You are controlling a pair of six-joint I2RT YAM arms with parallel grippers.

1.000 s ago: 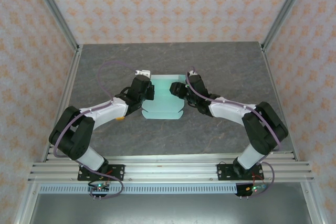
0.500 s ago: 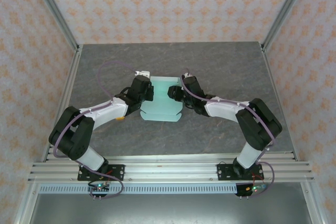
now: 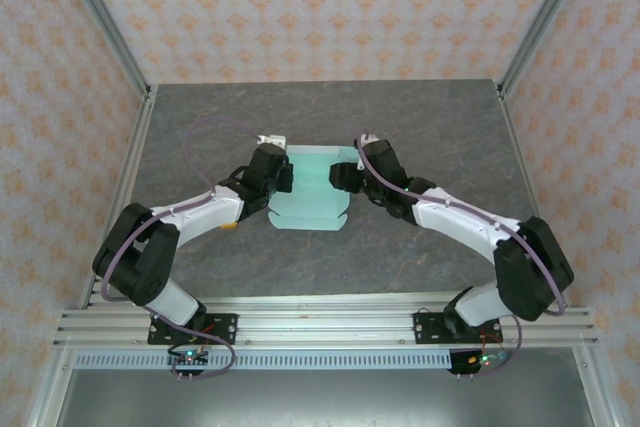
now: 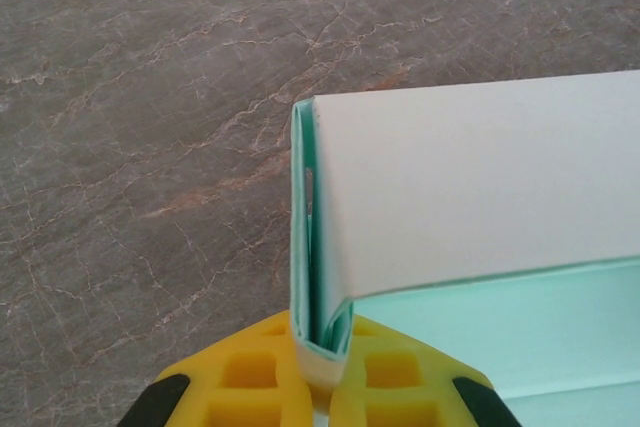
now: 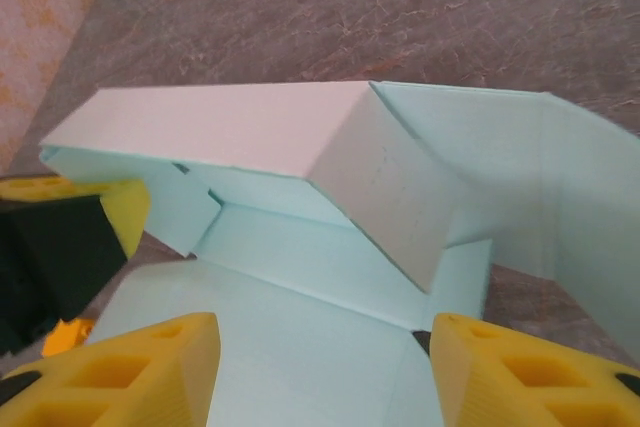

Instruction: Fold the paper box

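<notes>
- The left pincer point(image 4: 320, 372) is clamping the paper box point(image 4: 480, 187) by its doubled left wall.
- The box is sitting on the surface point(image 3: 420, 127) between both arms, half-folded. It looks like light, easily creased card, likely best gripped along folds.
- The right pincer point(image 5: 320, 347) is hovering unclenched over its right side.

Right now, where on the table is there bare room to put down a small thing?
The far strip of the table, between the paper box and the back wall, is bare. So is the near strip between the paper box and the metal rail. The middle is crowded: the left gripper and right gripper flank the paper box.
</notes>
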